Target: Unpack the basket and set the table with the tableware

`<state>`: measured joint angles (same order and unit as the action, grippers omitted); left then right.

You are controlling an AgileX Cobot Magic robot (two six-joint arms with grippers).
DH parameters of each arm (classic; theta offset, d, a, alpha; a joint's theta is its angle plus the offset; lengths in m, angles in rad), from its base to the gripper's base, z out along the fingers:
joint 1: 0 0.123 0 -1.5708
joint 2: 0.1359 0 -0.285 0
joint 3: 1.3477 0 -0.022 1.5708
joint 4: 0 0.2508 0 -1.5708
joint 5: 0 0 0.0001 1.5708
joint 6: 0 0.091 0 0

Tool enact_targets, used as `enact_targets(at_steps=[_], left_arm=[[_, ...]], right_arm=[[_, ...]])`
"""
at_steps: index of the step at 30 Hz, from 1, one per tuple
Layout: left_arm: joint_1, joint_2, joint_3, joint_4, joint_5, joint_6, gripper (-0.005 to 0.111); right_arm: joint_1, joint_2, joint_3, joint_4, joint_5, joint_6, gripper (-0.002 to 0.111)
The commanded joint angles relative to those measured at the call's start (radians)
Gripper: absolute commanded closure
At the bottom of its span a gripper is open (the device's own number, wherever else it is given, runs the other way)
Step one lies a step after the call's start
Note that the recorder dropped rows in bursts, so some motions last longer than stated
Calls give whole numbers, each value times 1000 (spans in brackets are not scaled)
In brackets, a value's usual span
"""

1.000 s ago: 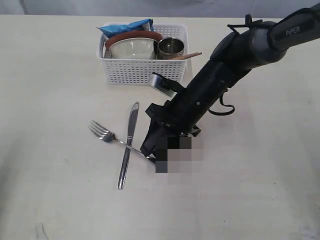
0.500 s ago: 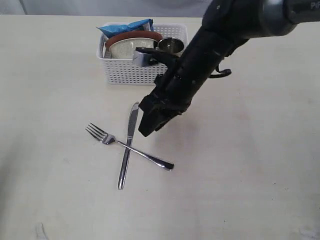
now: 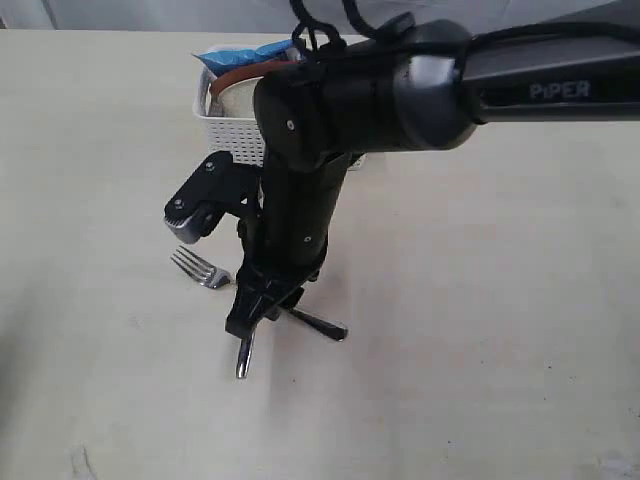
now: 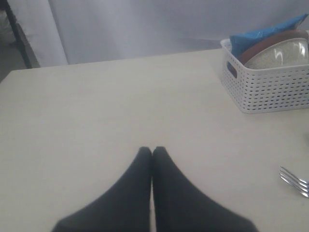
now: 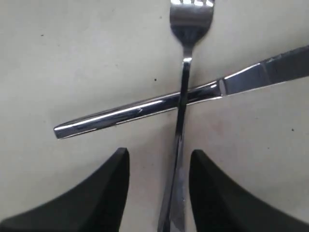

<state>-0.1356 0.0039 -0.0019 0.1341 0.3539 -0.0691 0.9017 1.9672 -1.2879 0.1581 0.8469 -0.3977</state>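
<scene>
A steel fork [image 5: 185,72] and steel knife [image 5: 145,108] lie crossed on the table [image 3: 480,350]. My right gripper [image 5: 159,154] hangs open just above them, and the fork's handle runs between its fingers [image 5: 108,188], closer to one than the other. In the exterior view this gripper [image 3: 248,318] covers the crossing; only the fork [image 3: 197,267] tines and handle end and the knife [image 3: 243,358] handle tip show. The white basket [image 3: 225,135] behind holds a brown-red plate [image 4: 270,43] and pale bowl [image 4: 285,55]. My left gripper [image 4: 152,151] is shut, empty, over bare table.
A blue snack packet [image 3: 240,52] stands at the back of the basket. The right arm [image 3: 340,110] crosses in front of the basket and hides its right part. The left wrist view shows the fork tines [image 4: 294,181] off to one side and the basket [image 4: 270,92].
The right gripper rose from the fork's handle end, swung left and came down over the crossing of fork and knife. Fork and knife lie as before. The arm now hides the basket's right part.
</scene>
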Motion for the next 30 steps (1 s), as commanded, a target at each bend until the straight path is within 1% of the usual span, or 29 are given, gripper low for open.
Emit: enact_targets(at_steps=[1,12,25,26,27,30], left_arm=[[-3,-4,2,0,-11,1,106],[-3,-4,2,0,-11,1,106],[-3,-4,2,0,-11,1,106],[-3,-4,2,0,-11,1,106],[-3,-4,2,0,-11,1,106],[-3,-4,2,0,-11,1,106]], right_arm=[[-1,30,-2,-31,-24,27,69],[-1,63,-2,-89,-71,41,69],[-1,118,-2,-97,-53,63,69],[-1,120,-2,-97,-53,66,71],[-1,120,-2,-97,-53,66,75],[-1,118,-2,-97,-46,66,97]])
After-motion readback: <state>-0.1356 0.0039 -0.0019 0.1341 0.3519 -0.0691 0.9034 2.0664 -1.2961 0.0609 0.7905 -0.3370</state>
